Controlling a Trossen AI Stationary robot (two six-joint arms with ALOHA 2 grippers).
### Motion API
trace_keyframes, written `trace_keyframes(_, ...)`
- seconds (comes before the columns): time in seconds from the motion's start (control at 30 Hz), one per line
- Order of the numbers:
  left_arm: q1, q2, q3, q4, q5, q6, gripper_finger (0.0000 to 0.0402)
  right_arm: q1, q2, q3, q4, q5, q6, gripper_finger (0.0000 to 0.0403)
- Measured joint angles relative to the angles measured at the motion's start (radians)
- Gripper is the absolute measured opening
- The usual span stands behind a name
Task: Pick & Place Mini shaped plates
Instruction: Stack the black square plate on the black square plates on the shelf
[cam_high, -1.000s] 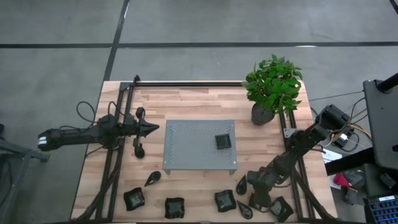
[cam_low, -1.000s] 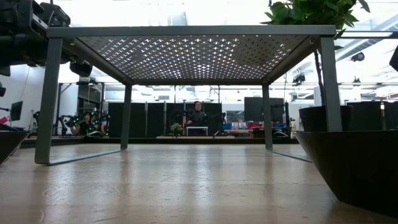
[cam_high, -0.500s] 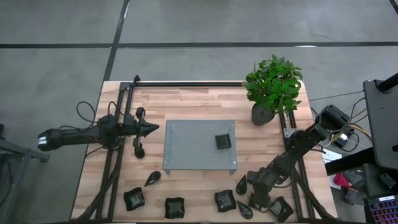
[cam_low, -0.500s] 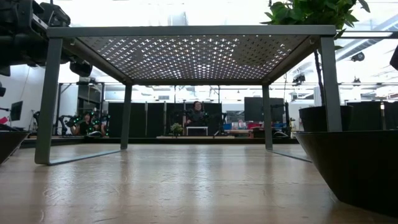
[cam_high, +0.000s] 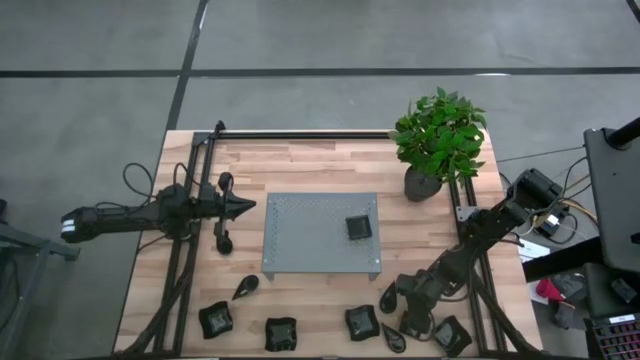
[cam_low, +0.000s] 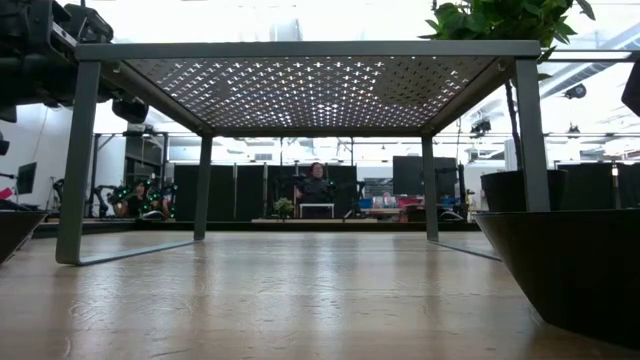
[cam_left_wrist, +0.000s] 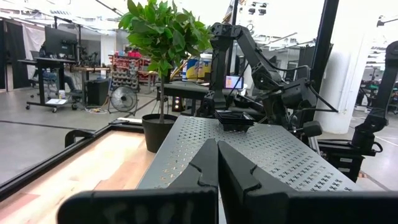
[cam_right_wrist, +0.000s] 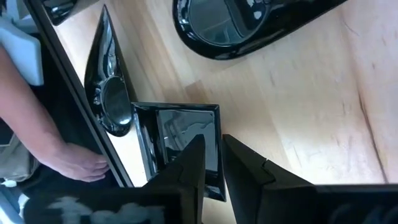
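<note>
High view is showing you 9 mini shaped plates: 1 sitting on the tray, 8 lying at 6 o'clock; right gripper pinching 1 there, left gripper pressed together.

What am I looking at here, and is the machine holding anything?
Two robot arms work at a wooden table. One picture looks straight down, one sits at tabletop level, one camera rides each wrist. On the table: a grey tray carrying one small dark plate, a potted plant, more small plates along one edge. The left end effector is shut, empty, beside the tray. The right end effector is down at the rim of a square plate; whether it grips yet, I cannot tell.
</note>
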Motion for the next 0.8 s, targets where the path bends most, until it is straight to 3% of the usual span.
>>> trace_keyframes(0.8, 0.0, 0.0, 0.0, 0.0, 0.0, 0.0, 0.0, 0.027, 0.014, 0.0, 0.003, -0.012, 0.041, 0.0078)
